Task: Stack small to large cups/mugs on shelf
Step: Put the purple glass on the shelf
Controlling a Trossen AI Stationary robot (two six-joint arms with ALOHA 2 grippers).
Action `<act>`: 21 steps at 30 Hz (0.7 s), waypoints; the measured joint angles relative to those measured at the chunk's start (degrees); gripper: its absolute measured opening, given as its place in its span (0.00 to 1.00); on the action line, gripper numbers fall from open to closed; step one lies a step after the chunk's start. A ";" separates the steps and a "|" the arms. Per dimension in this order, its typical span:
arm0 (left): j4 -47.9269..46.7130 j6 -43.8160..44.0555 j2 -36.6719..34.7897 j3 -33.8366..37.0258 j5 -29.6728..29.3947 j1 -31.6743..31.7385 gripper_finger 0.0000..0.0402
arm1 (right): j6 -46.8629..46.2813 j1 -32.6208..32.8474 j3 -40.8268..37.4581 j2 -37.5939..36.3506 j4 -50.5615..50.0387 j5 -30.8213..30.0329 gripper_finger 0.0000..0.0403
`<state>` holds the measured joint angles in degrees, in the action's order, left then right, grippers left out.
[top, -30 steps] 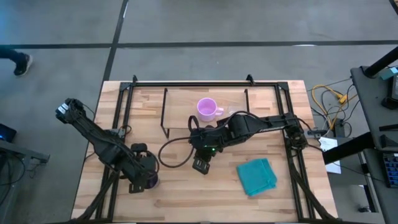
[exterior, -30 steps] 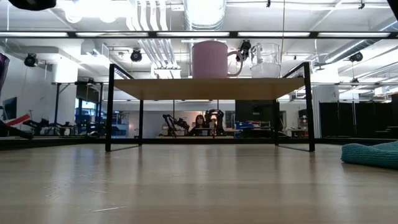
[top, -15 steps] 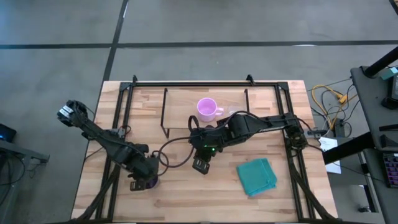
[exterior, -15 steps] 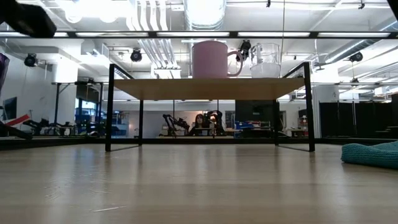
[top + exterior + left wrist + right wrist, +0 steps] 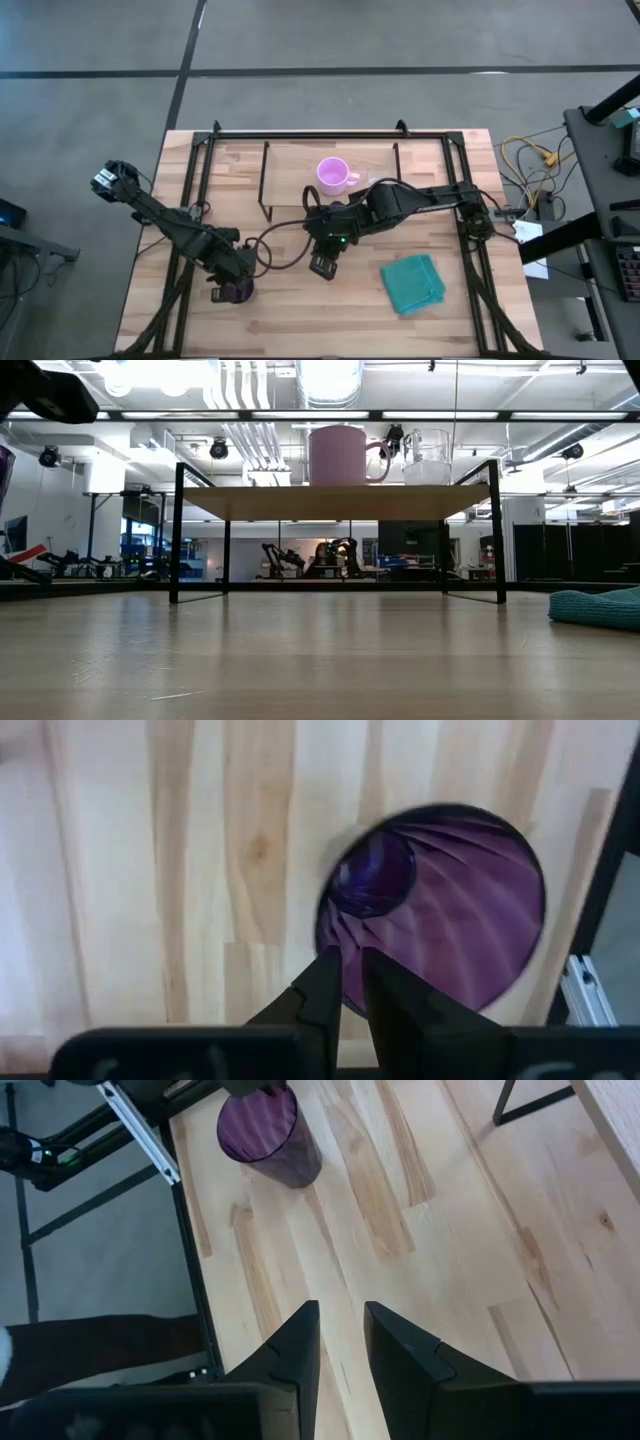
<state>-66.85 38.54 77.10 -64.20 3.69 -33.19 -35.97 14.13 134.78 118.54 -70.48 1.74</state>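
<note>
The dark purple tumbler (image 5: 241, 294) stands upright on the table near the left front, also in the right wrist view (image 5: 265, 1130). My left gripper (image 5: 228, 289) is above it, shut. The pink mug (image 5: 333, 174) and the clear glass cup (image 5: 427, 458) stand side by side on the shelf's wooden top (image 5: 330, 502). My right gripper (image 5: 322, 266) hangs mostly shut and empty over the table's middle, in front of the shelf (image 5: 290, 170). My left gripper (image 5: 348, 965) has nothing between its fingers. The fingers come from above, pointing down. The tumbler stands upright with its base on the table.
A teal cloth (image 5: 413, 282) lies at the front right, also in the low view (image 5: 600, 607). Black frame rails (image 5: 330, 133) run along the table's far, left and right sides. The bare wood between the tumbler and the shelf is free.
My left arm has drawn in a little toward the table's right and settled over the tumbler; part of it now shows at the low view's upper left. The tumbler, the mug and the glass cup stand where they were.
</note>
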 joint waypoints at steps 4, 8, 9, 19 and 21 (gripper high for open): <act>0.13 0.00 0.49 0.99 -0.82 1.07 0.07 | 0.00 0.00 0.00 0.00 0.00 -0.01 0.19; 0.67 -0.16 0.55 1.76 -1.20 1.38 0.07 | 0.00 0.00 0.00 0.00 0.02 0.00 0.19; 0.72 -0.17 0.55 1.84 -1.45 1.38 0.07 | 0.00 0.00 0.00 0.00 0.01 0.00 0.19; 5.69 -0.48 0.55 3.13 -3.17 1.38 0.07 | 0.00 0.00 0.00 0.02 0.00 -0.02 0.19; 7.51 -0.48 0.55 3.90 -3.17 1.38 0.07 | 0.00 0.00 0.00 0.02 0.00 0.00 0.19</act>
<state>-59.34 38.06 77.65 -60.30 0.51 -31.81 -35.97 14.13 134.78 118.56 -70.48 1.74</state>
